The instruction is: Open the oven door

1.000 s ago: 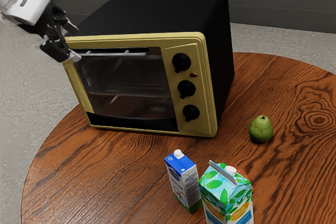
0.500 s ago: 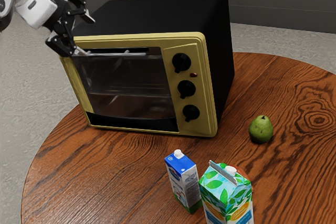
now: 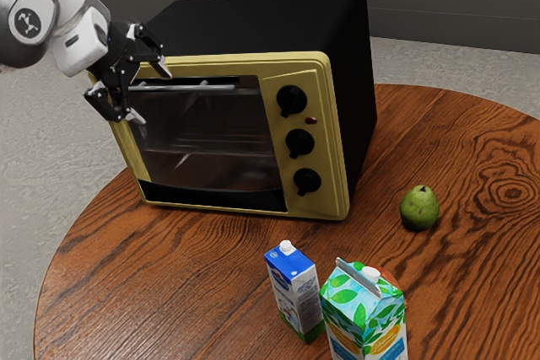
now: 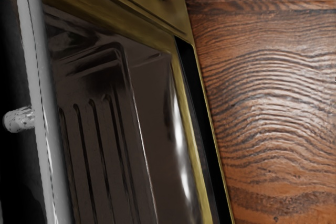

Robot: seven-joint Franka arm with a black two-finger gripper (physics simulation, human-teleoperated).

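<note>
One hand (image 3: 151,95), fingers (image 3: 132,115) apart, near handle (image 3: 190,87)

You could pass over the brown wooden table (image 3: 194,276) between the gold-fronted black oven (image 3: 253,31) and the blue-and-white carton (image 3: 297,284). The straight silver metal handle (image 3: 211,87) blocks your way to the dark glass (image 3: 211,137); the space behind seems tight.

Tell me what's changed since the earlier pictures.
My hand, open, has moved toward the exterior view's right and down, its fingertips now by the handle; it has gripped nothing. The oven door stays shut; the pear, blue-topped carton and leafy carton haven't moved.
</note>
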